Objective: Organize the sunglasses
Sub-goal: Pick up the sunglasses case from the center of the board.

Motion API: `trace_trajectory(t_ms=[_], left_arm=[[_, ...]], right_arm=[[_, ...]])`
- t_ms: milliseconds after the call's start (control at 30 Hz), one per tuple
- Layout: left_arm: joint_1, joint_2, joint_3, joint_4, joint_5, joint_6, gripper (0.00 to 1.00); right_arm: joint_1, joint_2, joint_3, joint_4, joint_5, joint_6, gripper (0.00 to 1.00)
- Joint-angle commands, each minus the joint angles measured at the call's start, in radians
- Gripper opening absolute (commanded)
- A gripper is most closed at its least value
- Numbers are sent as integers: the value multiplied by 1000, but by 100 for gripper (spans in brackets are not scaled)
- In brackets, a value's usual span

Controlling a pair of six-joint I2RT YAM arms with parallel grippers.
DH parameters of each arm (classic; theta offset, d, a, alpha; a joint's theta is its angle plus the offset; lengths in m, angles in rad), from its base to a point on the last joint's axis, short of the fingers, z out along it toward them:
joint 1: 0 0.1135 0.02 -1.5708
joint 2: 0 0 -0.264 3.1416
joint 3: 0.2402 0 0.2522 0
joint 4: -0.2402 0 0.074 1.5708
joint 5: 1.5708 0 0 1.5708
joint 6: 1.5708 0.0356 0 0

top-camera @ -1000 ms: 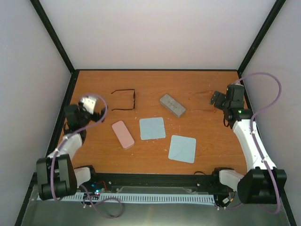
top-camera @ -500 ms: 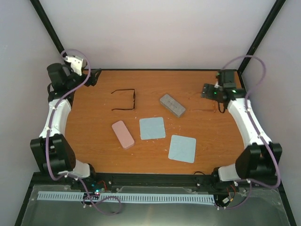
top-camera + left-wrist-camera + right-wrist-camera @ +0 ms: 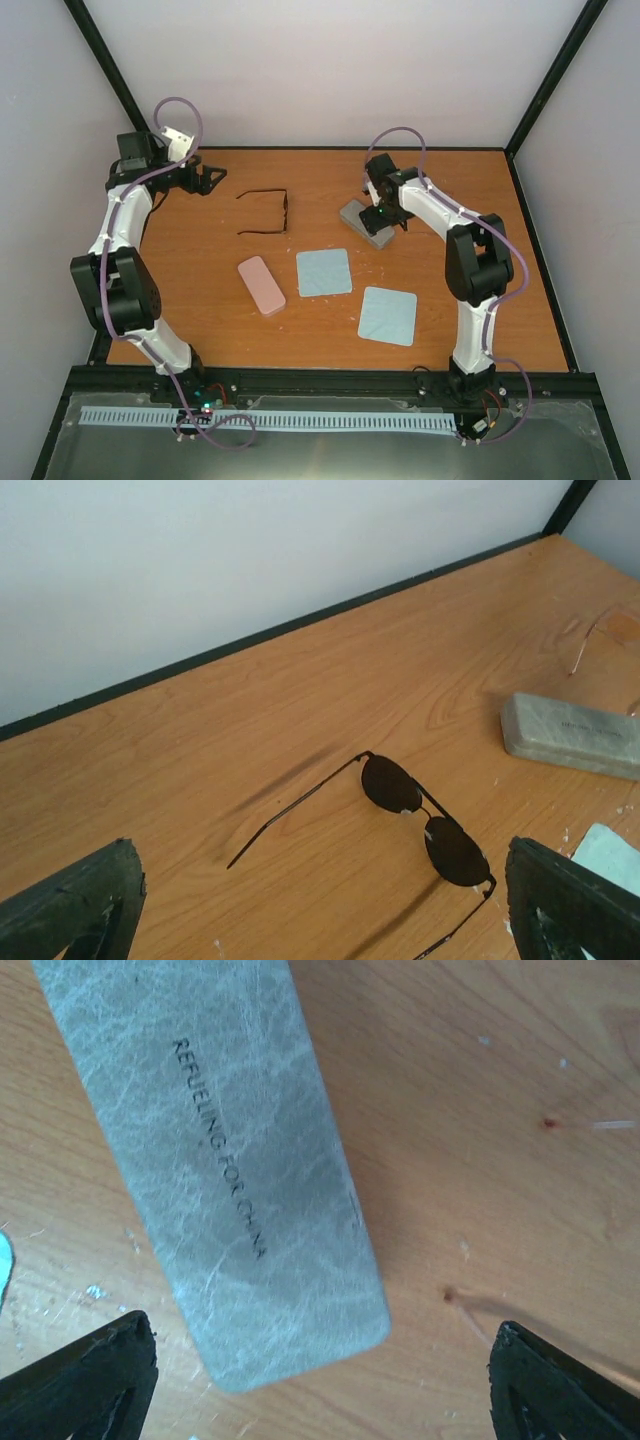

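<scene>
**Both claws spread, nothing gripped**

Top view: the black wire-framed sunglasses (image 3: 268, 212) are seen lying on the orange-brown wooden surface (image 3: 480, 290), at the far left, temples unfolded. The left claw (image 3: 207, 180) is held just to their left, apart from them. The right claw (image 3: 384, 212) is placed over the grey oblong case (image 3: 362, 222). A pink oblong case (image 3: 261, 285) and two pale blue square cloths (image 3: 324, 272) (image 3: 387, 315) are laid nearer.

Left wrist view: the left claw (image 3: 320, 910) is spread wide and empty, with the black sunglasses (image 3: 420, 815) ahead of it. A faint reddish-brown frame (image 3: 620, 630) is glimpsed beyond the grey case (image 3: 570, 736).

Right wrist view: the right claw (image 3: 320, 1380) is spread wide above one end of the grey case (image 3: 215, 1160); contact cannot be told.
</scene>
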Motion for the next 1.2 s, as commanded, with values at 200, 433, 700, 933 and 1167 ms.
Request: trace_trajectory(t_ms=[200, 433, 700, 933, 1167], left_arm=[[7, 50, 69, -146, 16, 119, 98], [7, 82, 78, -153, 23, 122, 98], [7, 104, 93, -163, 43, 115, 97], [7, 108, 89, -166, 60, 102, 96], [7, 107, 82, -165, 84, 99, 95]], right_arm=[[10, 134, 170, -55, -39, -129, 92], [27, 164, 169, -68, -95, -131, 94], [35, 209, 178, -71, -50, -121, 89], [35, 234, 189, -67, -37, -124, 70], [35, 214, 195, -79, -77, -124, 43]])
